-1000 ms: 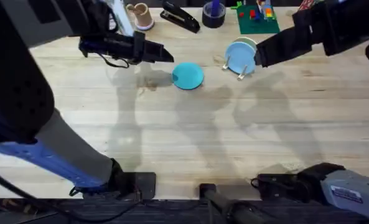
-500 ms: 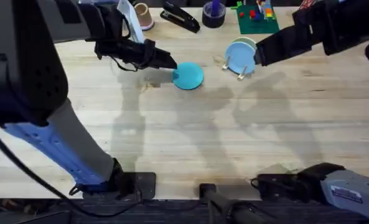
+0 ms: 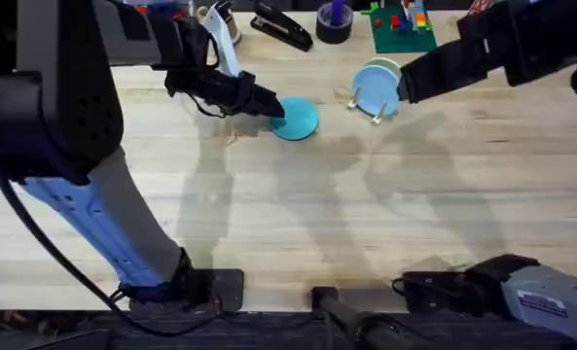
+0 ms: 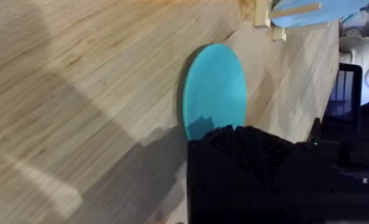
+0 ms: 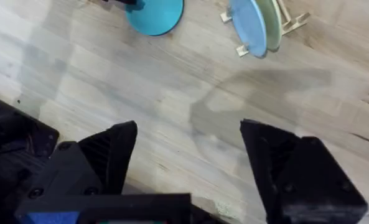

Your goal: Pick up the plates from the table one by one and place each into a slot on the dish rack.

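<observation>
three plates: a turquoise plate (image 3: 296, 118) lies flat on the table (image 3: 317, 214), while a light blue plate (image 3: 375, 87) and a pale green plate (image 3: 390, 68) stand upright in the one rack (image 3: 366, 105). the left gripper (image 3: 274, 107) is at the turquoise plate's edge; whether it pinches is unclear. the right gripper (image 5: 187, 158) is spread wide, holding nothing.

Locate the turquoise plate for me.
In the overhead view the turquoise plate lies flat on the table, left of the dish rack, the left end effector at its edge.
</observation>
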`<state>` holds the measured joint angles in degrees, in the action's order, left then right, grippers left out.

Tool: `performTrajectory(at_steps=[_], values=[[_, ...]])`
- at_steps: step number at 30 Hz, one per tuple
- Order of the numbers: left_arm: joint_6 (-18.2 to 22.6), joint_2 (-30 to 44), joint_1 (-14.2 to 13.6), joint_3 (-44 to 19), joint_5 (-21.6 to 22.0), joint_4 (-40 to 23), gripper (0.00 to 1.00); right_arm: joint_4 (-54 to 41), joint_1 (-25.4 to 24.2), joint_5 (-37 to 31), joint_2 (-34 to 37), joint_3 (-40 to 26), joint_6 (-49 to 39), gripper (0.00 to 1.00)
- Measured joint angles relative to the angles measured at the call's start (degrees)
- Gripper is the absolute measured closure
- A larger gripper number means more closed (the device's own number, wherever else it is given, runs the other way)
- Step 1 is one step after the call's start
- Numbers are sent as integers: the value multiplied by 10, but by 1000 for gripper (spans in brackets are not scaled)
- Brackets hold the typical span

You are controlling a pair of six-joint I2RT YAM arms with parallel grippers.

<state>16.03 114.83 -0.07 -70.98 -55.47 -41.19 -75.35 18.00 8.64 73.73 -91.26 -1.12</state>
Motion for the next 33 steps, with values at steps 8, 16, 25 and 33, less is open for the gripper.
performTrajectory(at_steps=[8, 16, 25, 33], values=[[-2, 16, 2, 0, 7, 4, 959, -11, 0, 0, 0, 0, 2, 7], [-5, 54, 7, -4, -36, 5, 961, -19, 0, 0, 0, 0, 3, 7], [-5, 53, 7, -4, -37, 5, 961, -19, 0, 0, 0, 0, 16, 8], [-5, 53, 7, -4, -37, 5, 960, 15, 3, 10, 0, 13, 106, 7]])
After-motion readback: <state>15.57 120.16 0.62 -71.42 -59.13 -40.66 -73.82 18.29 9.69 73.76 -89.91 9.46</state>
